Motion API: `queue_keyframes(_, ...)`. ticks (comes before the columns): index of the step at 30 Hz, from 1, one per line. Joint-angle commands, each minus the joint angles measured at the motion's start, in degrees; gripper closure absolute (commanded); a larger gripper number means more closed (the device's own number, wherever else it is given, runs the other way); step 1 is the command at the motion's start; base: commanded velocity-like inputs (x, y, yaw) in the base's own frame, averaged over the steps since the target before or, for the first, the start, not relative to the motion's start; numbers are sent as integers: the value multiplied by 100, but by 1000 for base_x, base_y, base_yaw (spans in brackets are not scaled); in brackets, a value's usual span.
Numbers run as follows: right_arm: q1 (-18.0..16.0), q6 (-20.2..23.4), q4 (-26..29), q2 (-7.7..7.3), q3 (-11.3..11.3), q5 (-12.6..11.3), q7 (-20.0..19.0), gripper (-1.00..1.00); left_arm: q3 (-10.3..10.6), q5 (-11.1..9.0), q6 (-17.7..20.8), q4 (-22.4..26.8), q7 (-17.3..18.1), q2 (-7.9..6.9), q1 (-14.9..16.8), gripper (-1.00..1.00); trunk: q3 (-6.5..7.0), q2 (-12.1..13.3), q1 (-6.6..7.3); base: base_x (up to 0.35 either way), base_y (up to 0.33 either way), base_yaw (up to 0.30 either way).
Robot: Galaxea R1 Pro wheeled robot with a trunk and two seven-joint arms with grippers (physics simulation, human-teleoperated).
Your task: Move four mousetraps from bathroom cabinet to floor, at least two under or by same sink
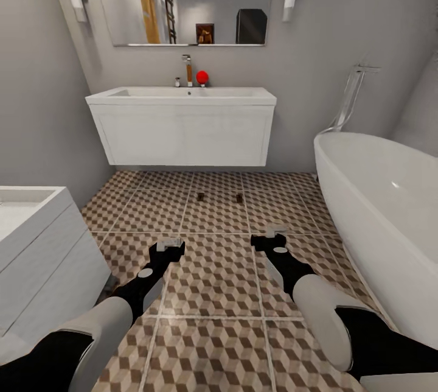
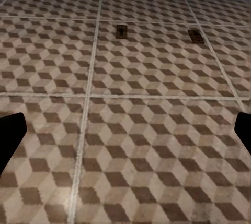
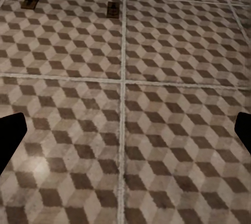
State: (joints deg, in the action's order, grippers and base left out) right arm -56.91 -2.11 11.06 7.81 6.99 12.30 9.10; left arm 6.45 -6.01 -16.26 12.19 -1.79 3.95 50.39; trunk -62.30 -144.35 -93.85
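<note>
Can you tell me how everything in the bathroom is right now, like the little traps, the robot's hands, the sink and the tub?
left mousetrap: flat on the bathroom floor, in front of the sink
right mousetrap: flat on the floor, apart from the other
left gripper: open, holding nothing
right gripper: open, holding nothing
sink: drawer front closed, tap not running
bathtub: looks empty

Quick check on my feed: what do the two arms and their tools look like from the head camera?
Both arms are built of glossy white rounded shells alternating with black segments. Each black forearm carries a small pale grey round disc. The left tool and right tool are black blocks with light grey fittings. In the wrist views, fingers show as plain black. No cables visible.
</note>
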Motion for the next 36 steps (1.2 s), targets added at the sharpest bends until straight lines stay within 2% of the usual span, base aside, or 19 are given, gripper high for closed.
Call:
queue_keyframes(1,-4,-22,-13,4,48,53,9,-100,50,-62,-21,-10,-18,-3,4,-100,18,0,3,0,0,0)
queue_keyframes(14,-4,14,-32,14,48,37,19,-100,50,-61,-15,-67,-11,-2,6,-100,306,17,37,0,0,0)
queue_keyframes(28,17,-9,-153,19,56,-4,34,-100,42,-67,6,-200,7,-7,6,-100,306,17,37,0,0,0)
queue_keyframes(36,28,-29,-536,-29,57,-2,32,-100,41,-85,7,-687,4,-8,4,-100,306,17,37,0,0,0)
